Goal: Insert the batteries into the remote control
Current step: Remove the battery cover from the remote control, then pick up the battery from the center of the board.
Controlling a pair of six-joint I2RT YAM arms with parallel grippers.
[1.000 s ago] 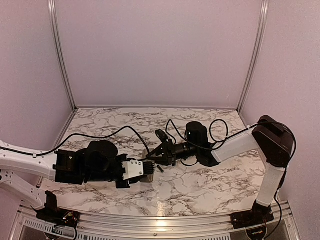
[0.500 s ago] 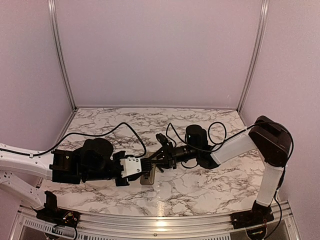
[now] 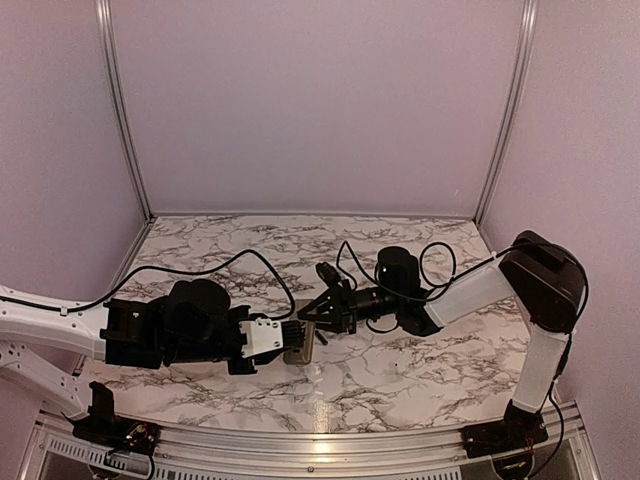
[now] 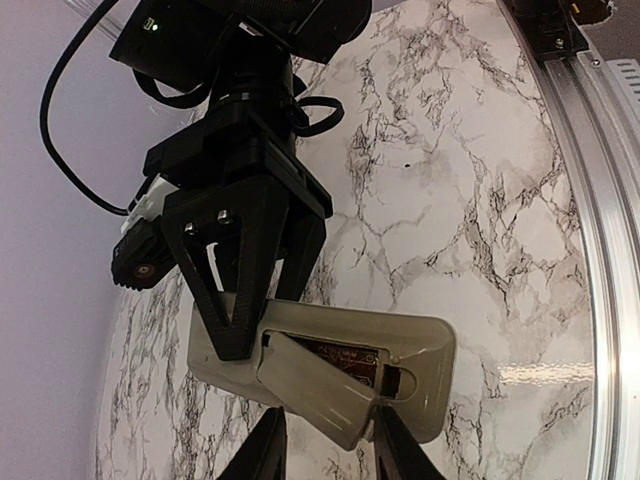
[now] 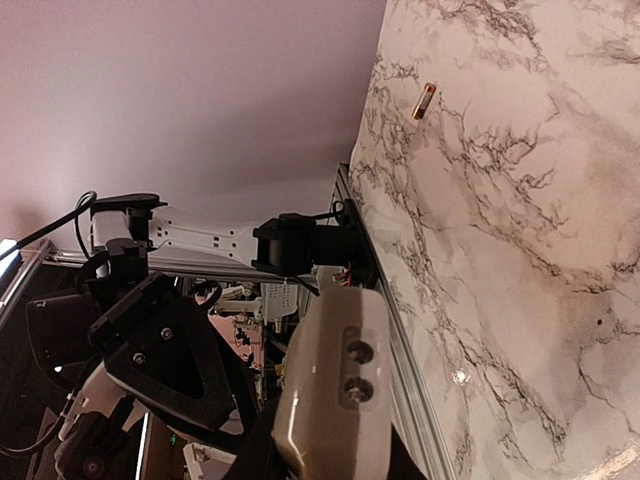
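Left end effector [image 4: 330, 430] has its fingers at the cover panel of the remote control [image 4: 405, 350], which is held back-side up at about 6 o'clock of the scene, close to the near rail [image 3: 320, 440]. I cannot tell whether it rests on the surface [image 3: 400, 385] or hangs just over it. A beige cover panel [image 4: 315, 390] lies tilted across the dark recess [image 4: 340, 353], so the bay is exposed. Whether a cell already sits inside is not clear.

Right end effector [image 3: 310, 323] reaches in from 3 o'clock, with its fingers gripping the remote's body. Within the last second it pressed toward 9 o'clock and has now eased back slightly, while the left one dipped and settled. That reads as taking the battery cover off, not a finished load.

One of the batteries [image 5: 424, 101] lies loose on the marble, well apart from both end effectors, so more loading probably remains.

Room is tight at 6 o'clock by the rail. Bare marble opens toward 12 o'clock up to the back wall [image 3: 320, 110]. Cables [image 3: 432, 250] loop near the right wrist, so any withdrawal there has to avoid them.
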